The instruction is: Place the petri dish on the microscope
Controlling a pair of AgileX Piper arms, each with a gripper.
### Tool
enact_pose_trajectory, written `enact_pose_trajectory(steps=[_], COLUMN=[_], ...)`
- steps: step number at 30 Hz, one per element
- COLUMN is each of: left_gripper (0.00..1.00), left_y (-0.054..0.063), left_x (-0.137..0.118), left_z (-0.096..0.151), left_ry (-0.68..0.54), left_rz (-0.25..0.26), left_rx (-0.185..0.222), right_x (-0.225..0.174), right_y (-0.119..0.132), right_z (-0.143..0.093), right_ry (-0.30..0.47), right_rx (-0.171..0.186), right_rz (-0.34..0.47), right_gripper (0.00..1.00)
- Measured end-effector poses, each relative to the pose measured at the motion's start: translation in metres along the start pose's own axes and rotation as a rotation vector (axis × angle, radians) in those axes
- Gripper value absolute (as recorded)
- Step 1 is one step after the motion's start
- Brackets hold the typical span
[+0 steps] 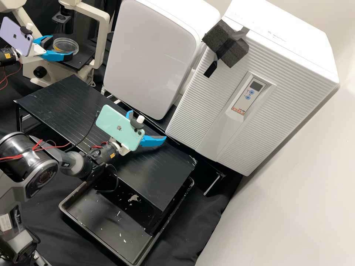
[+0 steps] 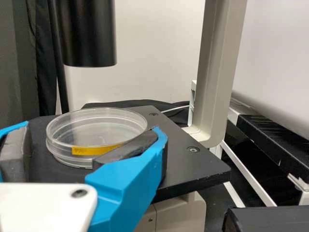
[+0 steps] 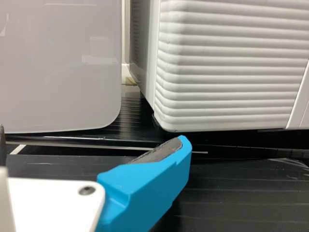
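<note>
The clear dish [image 2: 96,126] sits on the microscope [image 1: 104,40] by the left claw [image 1: 62,45], fingers spread (the right claw's [image 1: 147,125] are too).

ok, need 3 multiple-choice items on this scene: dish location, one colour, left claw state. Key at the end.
1. Where is the clear round plastic petri dish?
A) in the black rectangular tray
B) on the flat black stage of the cream metal microscope
C) on top of the white ribbed cabinet

2. What colour is the narrow strip on the dish's side?
A) green
B) red
C) yellow

3. How is the white left claw with blue fingers?
A) open
B) shut, fingertips together

Key:
1 B: the left wrist view shows the dish resting there.
2 C: the strip reads yellow against the clear wall.
3 A: its fingers stand well apart.
</note>
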Motion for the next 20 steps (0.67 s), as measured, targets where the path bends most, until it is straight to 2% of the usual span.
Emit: enact_pose_trajectory(steps=[4,7,10,12,15,18,20], left_gripper=[1.0,1.0,1.0,1.0,1.0,1.0,1.0], left_y=[-0.003,-0.002,-0.006,-0.006,-0.008,-0.014,-0.021], left_x=[-0.019,-0.043,-0.069,-0.083,-0.104,-0.118,-0.126], left_z=[-0.002,-0.005,-0.011,-0.013,-0.016,-0.016,-0.013], left_ry=[0.003,0.021,0.049,0.051,0.038,0.048,0.061], left_rz=[0.001,0.017,0.028,0.061,0.151,0.188,0.177], left_rx=[0.0,-0.018,-0.037,-0.04,-0.031,-0.042,-0.063], right_x=[0.0,0.0,0.0,0.0,0.0,0.0,0.0], right_y=[0.0,0.0,0.0,0.0,0.0,0.0,0.0], right_z=[0.0,0.0,0.0,0.0,0.0,0.0,0.0], right_ry=[0.0,0.0,0.0,0.0,0.0,0.0,0.0], right_rx=[0.0,0.0,0.0,0.0,0.0,0.0,0.0], right_rz=[0.0,0.0,0.0,0.0,0.0,0.0,0.0], right_gripper=[1.0,1.0,1.0,1.0,1.0,1.0,1.0])
